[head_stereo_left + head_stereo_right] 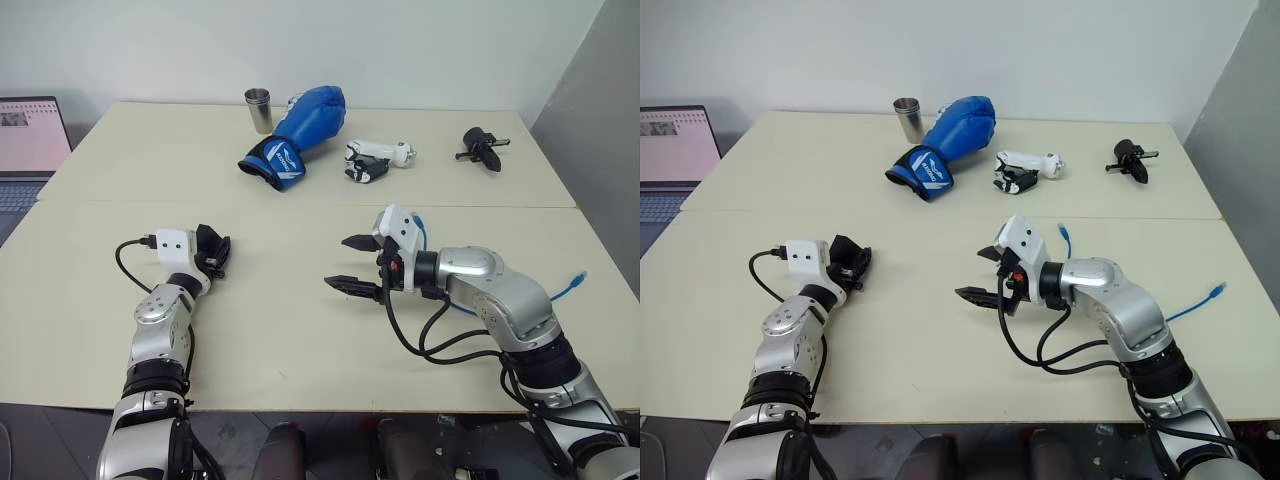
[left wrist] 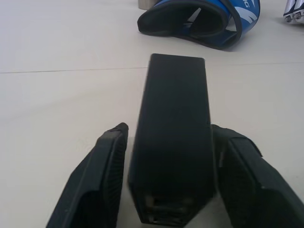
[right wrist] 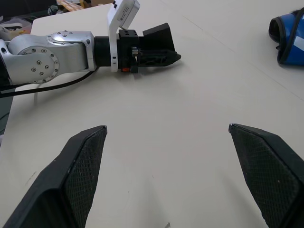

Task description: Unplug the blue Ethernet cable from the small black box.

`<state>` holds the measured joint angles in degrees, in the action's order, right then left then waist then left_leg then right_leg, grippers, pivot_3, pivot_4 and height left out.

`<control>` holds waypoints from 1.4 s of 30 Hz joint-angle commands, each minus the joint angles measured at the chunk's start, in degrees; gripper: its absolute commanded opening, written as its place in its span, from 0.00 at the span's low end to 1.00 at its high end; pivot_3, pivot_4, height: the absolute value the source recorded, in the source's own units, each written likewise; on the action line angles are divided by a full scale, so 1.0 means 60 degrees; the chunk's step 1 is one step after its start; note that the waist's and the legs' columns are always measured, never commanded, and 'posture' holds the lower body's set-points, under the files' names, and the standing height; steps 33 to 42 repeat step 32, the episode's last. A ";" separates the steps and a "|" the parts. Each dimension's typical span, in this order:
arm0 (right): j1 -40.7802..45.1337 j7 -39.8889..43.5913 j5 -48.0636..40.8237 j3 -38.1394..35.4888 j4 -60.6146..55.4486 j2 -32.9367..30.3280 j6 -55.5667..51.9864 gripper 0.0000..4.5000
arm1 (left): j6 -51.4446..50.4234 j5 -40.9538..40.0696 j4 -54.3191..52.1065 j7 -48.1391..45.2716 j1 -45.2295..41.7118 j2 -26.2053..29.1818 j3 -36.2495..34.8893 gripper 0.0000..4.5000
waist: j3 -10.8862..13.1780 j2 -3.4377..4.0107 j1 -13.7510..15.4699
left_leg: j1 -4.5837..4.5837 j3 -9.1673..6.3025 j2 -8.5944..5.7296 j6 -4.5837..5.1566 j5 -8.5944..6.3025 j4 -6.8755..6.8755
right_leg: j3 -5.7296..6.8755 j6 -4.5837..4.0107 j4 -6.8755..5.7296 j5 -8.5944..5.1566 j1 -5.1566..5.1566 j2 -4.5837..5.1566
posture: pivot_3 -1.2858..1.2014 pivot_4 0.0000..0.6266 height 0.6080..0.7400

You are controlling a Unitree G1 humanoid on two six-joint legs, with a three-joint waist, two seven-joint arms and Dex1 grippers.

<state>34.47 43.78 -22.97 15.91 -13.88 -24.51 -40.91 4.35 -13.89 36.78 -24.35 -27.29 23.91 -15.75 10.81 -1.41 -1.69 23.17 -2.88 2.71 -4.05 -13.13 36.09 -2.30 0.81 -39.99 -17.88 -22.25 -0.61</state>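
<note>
We read no clear lettering, only white marks on the boxing glove (image 1: 296,132) cuff. The small black box (image 2: 172,142), matte and flat-sided, sits between the left hand (image 1: 212,252) fingers, barely apart from them. The right hand (image 1: 352,263) gapes empty. The thin blue Ethernet cable (image 1: 1195,302) lies on the smooth cream surface (image 1: 300,330) behind it.

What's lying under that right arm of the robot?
A blue cable runs under the right arm; one clear plug pokes out by the wrist and another past the elbow. The middle stretch is hidden by the arm.
</note>
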 commanded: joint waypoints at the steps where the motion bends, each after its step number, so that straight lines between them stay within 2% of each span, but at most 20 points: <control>1: 0.0148 0.0084 0.0020 -0.0059 -0.0307 0.0008 0.0034 0.97 | 0.0136 -0.0125 -0.0037 -0.0004 0.0093 0.0102 -0.0220 0.82 | 0.0000 0.0000 -0.0001 | 0.0000 0.0000 0.0000 0.0000 0.0000 0.0000 | 0.0000 0.0000 0.0000 0.0000 0.0000 0.0000 | 0.52 0.24 1.00; 5: 0.0141 0.0114 0.0059 -0.0047 -0.0309 -0.0006 0.0044 0.97 | 0.0034 -0.0045 -0.0599 -0.0041 0.0460 0.0243 -0.0192 0.99 | 0.0000 0.0000 -0.0012 | -0.0001 0.0001 0.0000 0.0000 0.0000 0.0000 | -0.0001 0.0000 0.0000 0.0000 0.0000 0.0000 | 0.52 0.24 1.00; 8: 0.0039 0.0100 0.0022 -0.0092 -0.0418 -0.0058 -0.0031 0.97 | -0.0429 -0.0106 -0.1624 -0.0049 0.1098 0.0399 -0.0205 0.99 | 0.0000 0.0000 -0.0080 | -0.0006 0.0008 0.0004 0.0000 0.0000 -0.0002 | -0.0013 0.0000 0.0001 0.0000 0.0001 0.0000 | 0.52 0.24 1.00; 13: -0.0655 0.0032 -0.0190 -0.0469 -0.1000 -0.0386 -0.0215 0.97 | -0.2354 -0.0504 -0.4620 -0.0223 0.2983 0.1181 -0.0550 0.99 | -0.0001 -0.0002 -0.0089 | -0.0008 0.0005 0.0013 -0.0001 0.0000 -0.0008 | -0.0016 -0.0001 0.0002 -0.0001 0.0002 0.0000 | 0.52 0.24 1.00; 17: -0.1478 0.0284 -0.0383 -0.0909 -0.1597 -0.1042 -0.0140 0.97 | -0.3779 -0.1435 -0.6699 -0.1346 0.4361 0.2219 -0.0919 0.99 | 0.0001 0.0001 -0.0056 | -0.0008 0.0003 0.0012 -0.0002 0.0000 -0.0009 | -0.0026 -0.0002 0.0005 -0.0002 0.0003 0.0006 | 0.52 0.24 1.00; 20: -0.1920 0.0785 -0.0609 -0.1464 -0.1849 -0.1687 0.0144 0.97 | -0.4345 -0.1646 -0.7525 -0.2001 0.4656 0.2973 -0.0972 0.99 | 0.0003 -0.0002 0.0011 | -0.0021 -0.0011 0.0007 -0.0002 0.0000 -0.0009 | -0.0019 0.0003 0.0005 -0.0005 0.0020 0.0008 | 0.52 0.24 1.00; 26: -0.2108 0.1904 -0.1543 -0.2825 -0.1638 -0.2826 0.0228 0.97 | -0.5250 -0.2587 -0.8197 -0.3683 0.4407 0.4351 -0.1092 0.99 | 0.0009 -0.0010 -0.0016 | -0.0042 0.0008 0.0006 0.0000 0.0000 -0.0008 | -0.0015 0.0051 0.0009 -0.0032 0.0034 0.0003 | 0.52 0.24 1.00; 30: -0.1950 0.2316 -0.1925 -0.3310 -0.1318 -0.3269 0.0149 0.97 | -0.5685 -0.2936 -0.8172 -0.4324 0.4288 0.4804 -0.1135 0.99 | 0.0010 -0.0008 -0.0092 | -0.0043 0.0018 0.0014 0.0001 -0.0001 -0.0018 | -0.0026 0.0047 0.0010 -0.0034 0.0024 -0.0008 | 0.52 0.24 1.00; 42: -0.1910 0.2423 -0.2003 -0.3401 -0.1193 -0.3405 0.0142 0.97 | -0.5884 -0.3081 -0.8068 -0.4564 0.4193 0.4921 -0.1142 0.99 | 0.0010 -0.0007 -0.0100 | -0.0039 0.0018 0.0017 0.0002 -0.0002 -0.0020 | -0.0027 0.0045 0.0010 -0.0035 0.0018 -0.0012 | 0.52 0.24 1.00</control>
